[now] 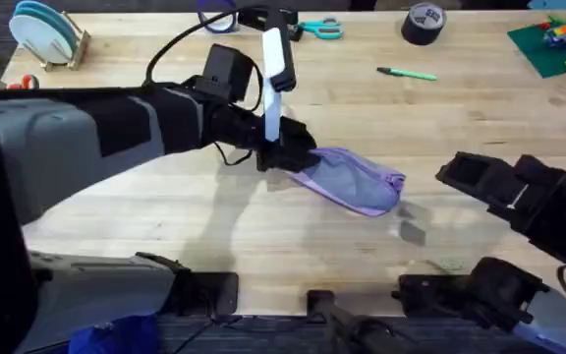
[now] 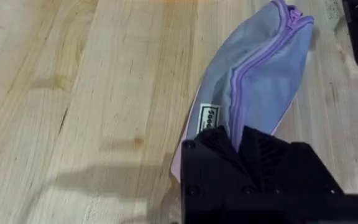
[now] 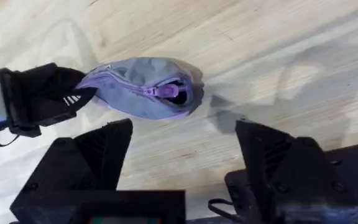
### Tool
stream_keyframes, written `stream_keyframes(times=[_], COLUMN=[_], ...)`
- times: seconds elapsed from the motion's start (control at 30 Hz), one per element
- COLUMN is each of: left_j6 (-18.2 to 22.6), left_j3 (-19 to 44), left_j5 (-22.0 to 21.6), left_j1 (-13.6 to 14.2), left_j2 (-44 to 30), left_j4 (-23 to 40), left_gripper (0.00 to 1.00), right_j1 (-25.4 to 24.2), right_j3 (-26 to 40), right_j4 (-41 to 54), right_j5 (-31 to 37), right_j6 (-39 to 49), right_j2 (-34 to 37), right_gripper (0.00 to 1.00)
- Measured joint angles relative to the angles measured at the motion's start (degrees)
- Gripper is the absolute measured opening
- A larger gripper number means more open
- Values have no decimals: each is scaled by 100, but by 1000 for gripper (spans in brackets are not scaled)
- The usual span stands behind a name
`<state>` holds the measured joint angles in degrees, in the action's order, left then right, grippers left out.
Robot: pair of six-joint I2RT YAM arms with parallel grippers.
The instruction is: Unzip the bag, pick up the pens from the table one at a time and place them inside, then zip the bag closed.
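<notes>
Nearest, my right gripper point(image 3: 182, 165) hangs with fingers spread wide, just right of one soft lavender fabric pouch point(image 1: 354, 180) mid-table point(image 1: 165, 211). My left gripper point(image 1: 285, 155) clamps its left end. Farther back lies one slim green pen point(image 1: 408, 73).

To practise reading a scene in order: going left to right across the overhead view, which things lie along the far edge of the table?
Blue plates in a wooden rack → teal-handled scissors → green pen → roll of black tape → green baseplate with toy bricks.
</notes>
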<state>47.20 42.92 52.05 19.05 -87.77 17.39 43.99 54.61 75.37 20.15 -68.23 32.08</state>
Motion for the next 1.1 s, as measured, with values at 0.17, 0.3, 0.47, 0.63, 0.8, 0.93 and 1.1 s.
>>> stream_keyframes(times=[0.17,0.3,0.47,0.63,0.8,0.93,1.1], left_j6=[0,0,0,0,0,0,0], left_j3=[0,0,0,0,0,0,0], left_j5=[0,0,0,0,0,0,0], left_j1=[0,0,0,0,0,0,0], left_j2=[0,0,-1,-2,-1,-2,-1], left_j4=[2,2,2,2,0,2,0], left_gripper=[43,43,44,44,44,43,43], right_j1=[0,0,0,0,0,0,0], right_j3=[0,0,-59,-316,-620,-878,-1207], right_j4=[4,2,-137,-469,-670,-973,-1393], right_j5=[10,43,65,67,63,60,54], right_j6=[15,70,74,72,-53,-114,-173], right_j2=[0,0,0,0,0,0,0], right_gripper=[996,996,995,996,996,996,996])
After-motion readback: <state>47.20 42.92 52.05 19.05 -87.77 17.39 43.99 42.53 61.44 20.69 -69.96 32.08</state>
